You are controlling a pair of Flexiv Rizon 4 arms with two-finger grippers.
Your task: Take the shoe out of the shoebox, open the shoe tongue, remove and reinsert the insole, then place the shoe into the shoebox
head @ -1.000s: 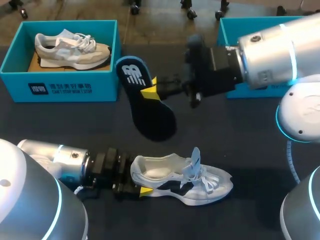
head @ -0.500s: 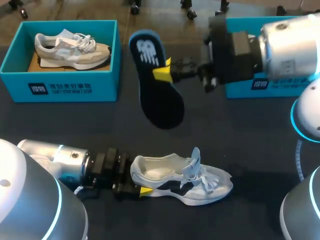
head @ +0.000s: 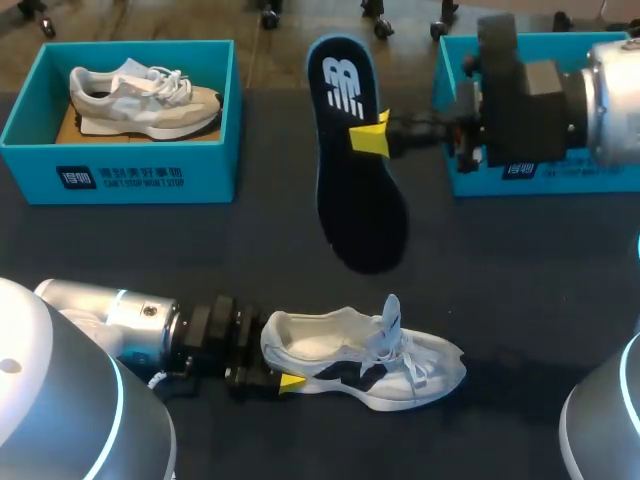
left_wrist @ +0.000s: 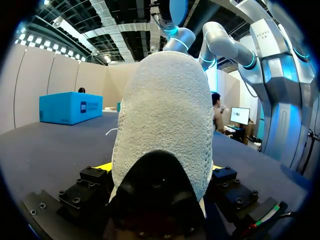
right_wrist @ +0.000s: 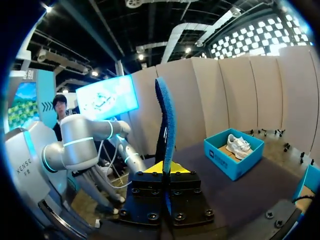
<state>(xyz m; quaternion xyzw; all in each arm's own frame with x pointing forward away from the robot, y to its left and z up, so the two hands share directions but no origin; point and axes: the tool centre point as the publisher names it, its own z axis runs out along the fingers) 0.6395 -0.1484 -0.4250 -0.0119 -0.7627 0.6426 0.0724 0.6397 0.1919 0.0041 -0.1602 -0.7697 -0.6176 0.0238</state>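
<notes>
Sitting beside the midair insole [head: 355, 170], a shoebox [head: 120, 178] holds another shoe [head: 145, 98].

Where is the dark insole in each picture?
Head view: insole in the upper middle, in the air, pinched by the right gripper.
Left wrist view: not in it; the shoe fills the view.
Right wrist view: insole upright, edge-on, in the gripper.
Shared landmark: the blue box with a shoe inside, also in the right wrist view.

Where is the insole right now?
The insole hangs above mid-table in the head view, pinched in the right tool, between the left shoebox and the right shoebox, beyond the white shoe gripped by the left tool.
</notes>
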